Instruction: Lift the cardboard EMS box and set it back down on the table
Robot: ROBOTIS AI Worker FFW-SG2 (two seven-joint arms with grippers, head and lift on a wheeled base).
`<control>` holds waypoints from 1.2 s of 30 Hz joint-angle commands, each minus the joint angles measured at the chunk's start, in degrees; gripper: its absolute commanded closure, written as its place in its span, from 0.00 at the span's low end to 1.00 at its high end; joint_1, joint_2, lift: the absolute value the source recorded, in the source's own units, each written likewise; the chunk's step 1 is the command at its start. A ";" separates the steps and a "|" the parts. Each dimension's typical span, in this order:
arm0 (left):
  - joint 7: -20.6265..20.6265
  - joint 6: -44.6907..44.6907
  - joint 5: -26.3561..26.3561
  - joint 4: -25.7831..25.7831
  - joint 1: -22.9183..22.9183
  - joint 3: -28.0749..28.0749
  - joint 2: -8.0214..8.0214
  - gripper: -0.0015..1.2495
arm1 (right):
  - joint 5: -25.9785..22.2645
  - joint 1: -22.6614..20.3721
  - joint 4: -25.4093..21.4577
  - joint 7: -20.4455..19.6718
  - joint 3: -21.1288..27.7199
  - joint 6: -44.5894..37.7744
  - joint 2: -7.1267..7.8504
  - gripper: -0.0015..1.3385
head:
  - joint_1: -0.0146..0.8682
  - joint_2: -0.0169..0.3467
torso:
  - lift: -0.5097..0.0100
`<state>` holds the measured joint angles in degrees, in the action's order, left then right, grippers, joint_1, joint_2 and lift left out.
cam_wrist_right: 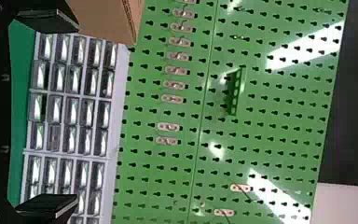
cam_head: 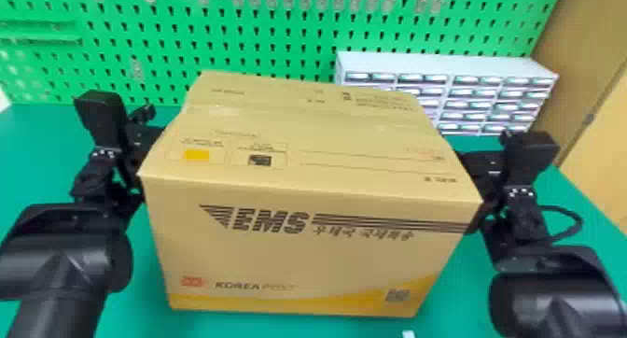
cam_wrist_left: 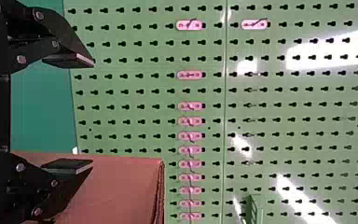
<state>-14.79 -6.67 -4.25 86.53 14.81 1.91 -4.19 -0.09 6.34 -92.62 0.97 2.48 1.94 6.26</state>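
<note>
Green table (cam_head: 42, 150); one box (cam_head: 317, 253) between left gripper (cam_head: 147, 138), right gripper (cam_head: 480, 166).

Cardboard EMS box (cam_head: 303, 255): far side and underside hidden; small print on top blurred; contact with the surface (cam_head: 32, 150) cannot be told. Left pincer (cam_head: 150, 134) and right pincer (cam_head: 480, 166): fingertips hidden beside the box in the head view. Drawer cabinet (cam_head: 443, 70): left part behind the box; drawer contents blurred. Pegboard (cam_head: 158, 43): cut off at top. White scrap (cam_head: 408, 334): near edge, cut off, too small to identify.
</note>
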 commanded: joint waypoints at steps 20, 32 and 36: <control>-2.08 -0.01 1.00 -2.60 -2.68 2.22 0.05 0.39 | -0.88 -2.74 3.59 0.00 2.45 0.26 -1.08 0.02 | 0.78 0.01 | 0.81; -2.08 0.08 2.49 -2.60 -2.15 6.09 0.05 0.39 | -0.18 -4.41 1.04 0.00 8.16 1.23 -1.78 0.02 | 0.78 0.01 | 0.81; -2.08 0.08 2.67 -2.51 -2.15 7.32 -0.03 0.39 | 0.09 -5.29 -0.11 0.00 9.92 1.23 -2.04 0.02 | 0.78 0.01 | 0.81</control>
<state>-16.88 -6.60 -1.74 83.95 12.64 7.99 -4.14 -0.23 1.84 -91.62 0.95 10.73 3.16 4.45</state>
